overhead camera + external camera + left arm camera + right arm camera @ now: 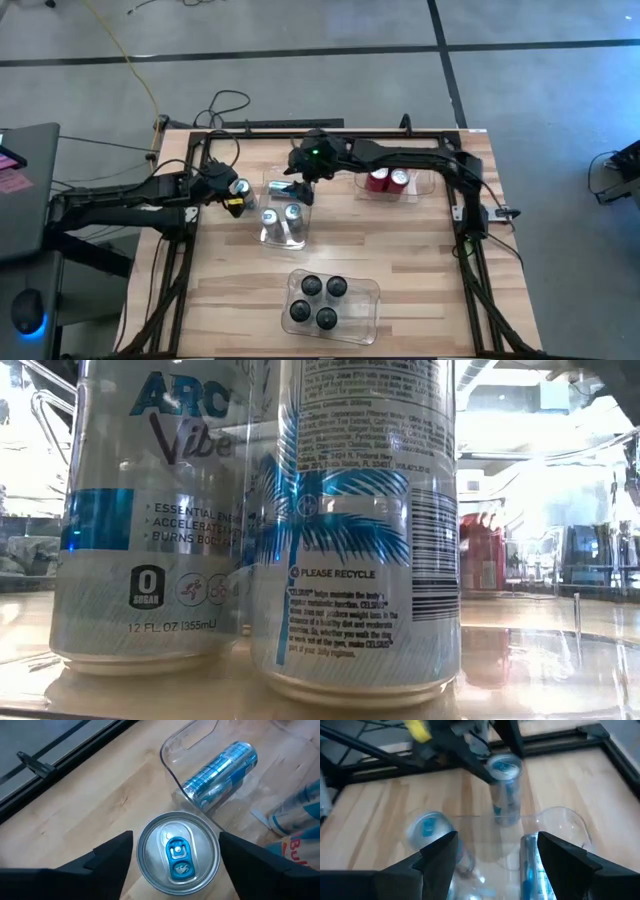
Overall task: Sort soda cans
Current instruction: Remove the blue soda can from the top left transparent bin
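Observation:
My left gripper (237,191) is open around an upright silver-blue soda can (177,852) left of a clear bin (268,238). That bin holds two upright silver-blue cans (281,216) and one lying on its side (220,775) at its far end. My right gripper (490,855) is open above that far end. The lying can (532,865) is just inside its one finger, and I cannot tell whether they touch. Two red cans (389,180) stand in a second bin. Several black cans (318,300) stand in a third. My left gripper has the can's side wall just below its silver top (145,837) between its two open fingers, one on each side. The fingers come slanting down from the table's left. The can stands upright between them. I cannot tell whether its base is on the table.
The red cans' bin (425,190) is at the far right and the black cans' bin (368,300) near the front edge. A dark frame (300,130) runs along the table's far and side edges. Bare wood lies at front left and front right.

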Tool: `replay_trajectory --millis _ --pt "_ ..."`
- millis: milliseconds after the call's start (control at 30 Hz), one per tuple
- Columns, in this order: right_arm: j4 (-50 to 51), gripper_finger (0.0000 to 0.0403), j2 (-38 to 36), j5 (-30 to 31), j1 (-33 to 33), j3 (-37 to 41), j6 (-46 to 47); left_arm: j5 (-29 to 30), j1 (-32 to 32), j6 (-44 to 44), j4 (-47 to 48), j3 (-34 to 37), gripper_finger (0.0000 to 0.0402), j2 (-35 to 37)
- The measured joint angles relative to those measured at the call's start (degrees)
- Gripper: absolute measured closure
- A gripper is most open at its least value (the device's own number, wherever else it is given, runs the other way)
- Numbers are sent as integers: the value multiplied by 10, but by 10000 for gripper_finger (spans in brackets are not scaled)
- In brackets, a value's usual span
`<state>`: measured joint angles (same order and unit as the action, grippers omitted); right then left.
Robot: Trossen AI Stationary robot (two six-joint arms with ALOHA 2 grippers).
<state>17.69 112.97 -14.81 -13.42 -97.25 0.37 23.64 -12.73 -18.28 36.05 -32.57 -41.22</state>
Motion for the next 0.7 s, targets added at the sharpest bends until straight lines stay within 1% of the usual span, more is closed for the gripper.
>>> replay_trajectory --millis 167,300,467,633,700 --pt "50 112 73 2 -8 -71 32 0 0 0 20 -15 82 29" --pt "107 112 104 1 -13 -113 41 -5 1 8 12 -21 74 63" --pt "139 112 79 1 -14 -108 20 -14 1 59 -29 -21 73 96" --pt "202 112 47 0 -17 -106 -2 -77 7 119 -90 -22 73 83" --pt "219 112 39 0 -17 -106 -4 -86 15 136 -113 -22 73 71"
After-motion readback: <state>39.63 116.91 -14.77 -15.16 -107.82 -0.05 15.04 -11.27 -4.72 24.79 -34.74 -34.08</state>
